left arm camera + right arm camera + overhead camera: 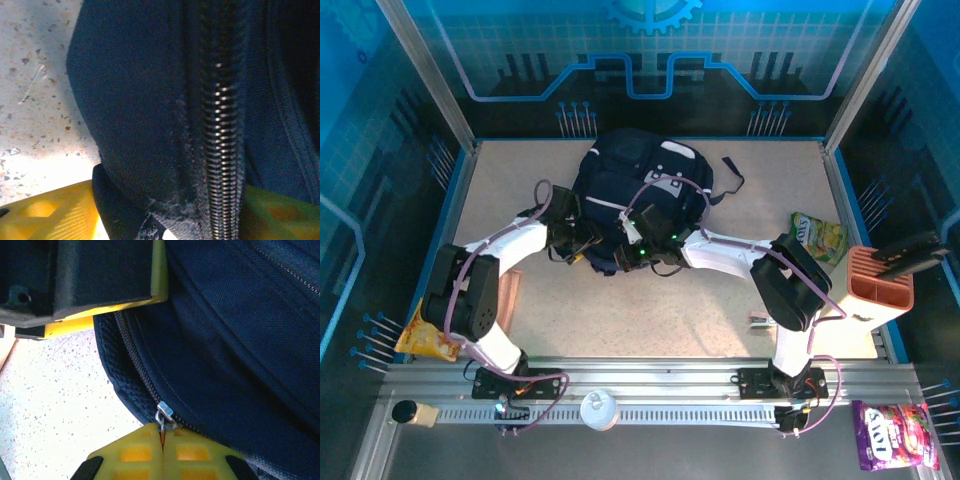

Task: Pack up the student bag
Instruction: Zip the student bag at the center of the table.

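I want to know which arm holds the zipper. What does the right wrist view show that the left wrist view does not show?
Only the right wrist view: the metal zipper slider of the student bag, held by its pull in the shut right gripper. Only the left wrist view: a close-up of closed zipper teeth, with the left gripper astride it, fingers apart; whether it grips is unclear. Both: navy bag fabric, yellow fingers and the pale speckled table.
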Tool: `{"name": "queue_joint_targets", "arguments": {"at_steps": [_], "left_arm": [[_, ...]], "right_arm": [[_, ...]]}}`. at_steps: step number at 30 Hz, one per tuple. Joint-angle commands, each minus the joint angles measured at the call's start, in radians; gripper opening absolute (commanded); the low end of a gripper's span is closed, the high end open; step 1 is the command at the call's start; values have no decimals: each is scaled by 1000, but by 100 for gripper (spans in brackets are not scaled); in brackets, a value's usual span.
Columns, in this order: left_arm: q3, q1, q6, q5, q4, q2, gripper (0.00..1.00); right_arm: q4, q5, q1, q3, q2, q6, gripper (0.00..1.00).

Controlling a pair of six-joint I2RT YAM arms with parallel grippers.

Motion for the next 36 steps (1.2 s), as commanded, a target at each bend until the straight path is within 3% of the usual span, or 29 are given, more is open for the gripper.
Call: {"name": "queue_joint_targets", "arguments": {"at_steps": [1, 8, 14, 20, 29, 36], "left_arm": [[14, -1, -16, -15, 22, 5, 56], [-4, 11, -24, -47, 39, -8, 28], [-15, 38, -18, -45, 47, -23, 14], [-15, 60, 1, -39, 35, -41, 12], [-18, 89, 51, -32, -16, -72, 11], [-44, 117, 53, 5, 7, -101, 11]], "right_arm": [[10, -6, 12, -7, -17, 5, 0], [-31, 69, 4, -83, -56, -36, 0], [-56, 138, -33, -181, -128, -56, 0], [-65, 186, -100, -246, -181, -84, 0], [-122, 281, -187, -194, -133, -235, 0], [-148, 296, -326, -101, -57, -187, 4]]}}
